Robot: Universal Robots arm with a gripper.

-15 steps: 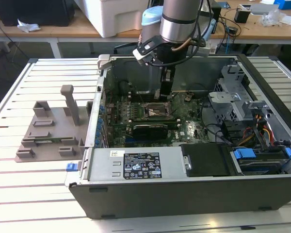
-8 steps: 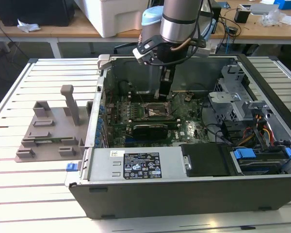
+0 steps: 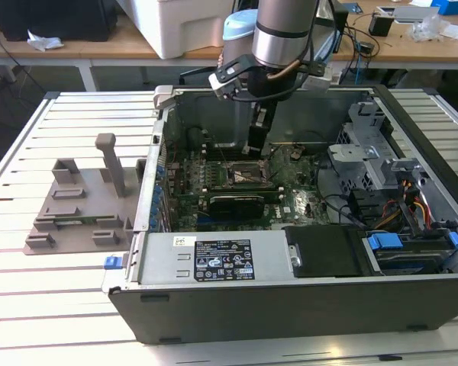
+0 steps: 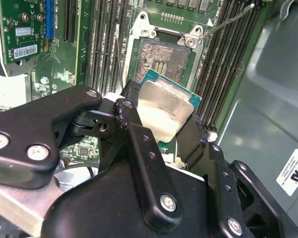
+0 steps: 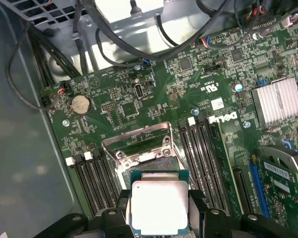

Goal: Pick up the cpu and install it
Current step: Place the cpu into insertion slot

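The cpu (image 4: 164, 108) is a small flat square chip with a silvery top and a green rim. My gripper (image 4: 164, 113) is shut on it, one black finger at each of two opposite edges. The cpu (image 5: 159, 206) hangs level just above the motherboard, close to the open socket (image 5: 144, 156) and a little short of it. The socket (image 4: 163, 55) shows its bare contact field, and its metal frame (image 5: 138, 136) is lifted. In the exterior view my gripper (image 3: 256, 149) reaches down into the open computer case (image 3: 290, 297) over the socket (image 3: 244, 174).
Memory slots (image 5: 203, 153) flank the socket on both sides. A long black card (image 3: 237, 203) lies in front of it, with cables and a drive cage (image 3: 366, 152) at the exterior view's right. A grey fixture (image 3: 76, 206) stands on the table outside the case.
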